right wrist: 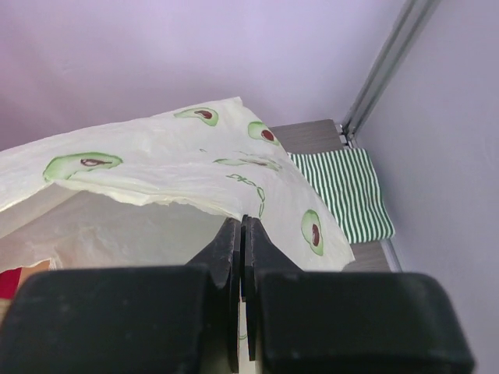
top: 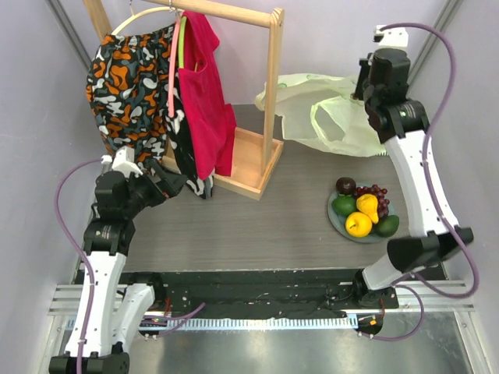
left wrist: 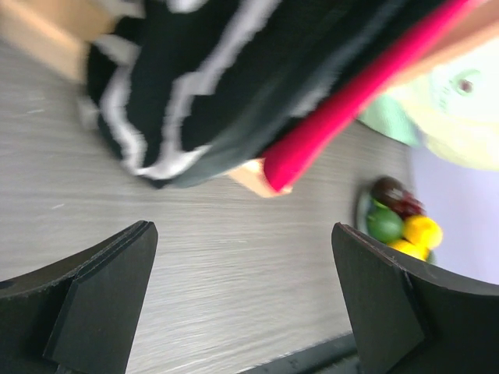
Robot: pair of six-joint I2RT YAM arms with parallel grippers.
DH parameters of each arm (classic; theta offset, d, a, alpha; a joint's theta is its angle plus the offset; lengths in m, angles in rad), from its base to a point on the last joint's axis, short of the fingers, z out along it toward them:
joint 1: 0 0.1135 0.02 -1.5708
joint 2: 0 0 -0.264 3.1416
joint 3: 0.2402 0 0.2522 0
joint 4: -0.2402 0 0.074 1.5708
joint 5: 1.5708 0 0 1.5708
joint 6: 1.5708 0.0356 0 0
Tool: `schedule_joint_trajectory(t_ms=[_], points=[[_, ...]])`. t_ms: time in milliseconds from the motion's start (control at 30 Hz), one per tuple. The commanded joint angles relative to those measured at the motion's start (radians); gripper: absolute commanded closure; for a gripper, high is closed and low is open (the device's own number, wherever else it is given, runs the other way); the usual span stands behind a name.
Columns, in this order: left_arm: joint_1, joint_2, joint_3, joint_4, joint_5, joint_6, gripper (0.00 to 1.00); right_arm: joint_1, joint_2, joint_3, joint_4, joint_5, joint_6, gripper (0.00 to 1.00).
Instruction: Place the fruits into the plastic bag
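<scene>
The fruits (top: 362, 209) lie heaped on a round grey plate (top: 330, 212) at the right front: a dark plum, red-purple grapes (top: 375, 191), two green avocados, a lumpy yellow piece and a yellow-orange citrus (top: 358, 224). The pale-green plastic bag (top: 327, 117) with avocado prints hangs from my right gripper at the back right. My right gripper (right wrist: 242, 226) is shut, pinching the upper rim of the bag (right wrist: 171, 164), and is also visible from above (top: 363, 92). My left gripper (left wrist: 243, 304) stands wide open and holds nothing, well above the table at the left (top: 173, 184). The fruits (left wrist: 399, 220) show far beyond it.
A wooden clothes rack (top: 251, 160) stands at the back centre, with a red garment (top: 204, 93) and an orange-patterned one (top: 129, 78) hanging right by my left gripper. A green-and-white striped cloth (right wrist: 343, 191) lies behind the bag in the back right corner.
</scene>
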Motion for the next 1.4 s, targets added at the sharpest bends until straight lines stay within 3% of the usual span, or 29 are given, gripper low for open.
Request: schedule_joint_trajectory(t_ms=[0, 100, 267, 400, 467, 600, 933, 1200, 1367], points=[[-0.054, 0.039, 0.021, 0.184, 0.147, -0.074, 0.0, 0.014, -0.172, -0.105, 0.016, 0.06, 0.015, 0.99], [-0.126, 0.076, 0.05, 0.237, 0.136, -0.09, 0.0, 0.017, -0.27, -0.151, -0.024, 0.102, 0.012, 0.99], [-0.342, 0.166, 0.119, 0.321, 0.05, -0.085, 0.0, 0.017, -0.398, -0.19, -0.069, 0.238, -0.024, 0.99], [-0.471, 0.263, 0.203, 0.353, 0.038, -0.059, 0.0, 0.018, -0.462, -0.197, -0.076, 0.238, -0.024, 0.99], [-0.525, 0.314, 0.249, 0.353, 0.032, -0.027, 0.0, 0.018, -0.49, -0.188, -0.092, 0.183, -0.047, 0.99], [-0.583, 0.384, 0.361, 0.353, 0.036, 0.008, 0.0, 0.017, -0.536, -0.153, -0.127, -0.069, -0.05, 0.99], [-0.597, 0.418, 0.404, 0.356, -0.017, 0.064, 0.0, 0.017, -0.604, -0.171, -0.127, -0.51, 0.131, 0.99], [-0.597, 0.433, 0.393, 0.359, -0.017, 0.077, 0.0, 0.018, -0.594, -0.24, -0.096, -0.711, 0.222, 0.99], [-0.597, 0.429, 0.375, 0.366, -0.102, 0.139, 0.0, 0.018, -0.584, -0.262, -0.069, -0.791, 0.265, 0.99]])
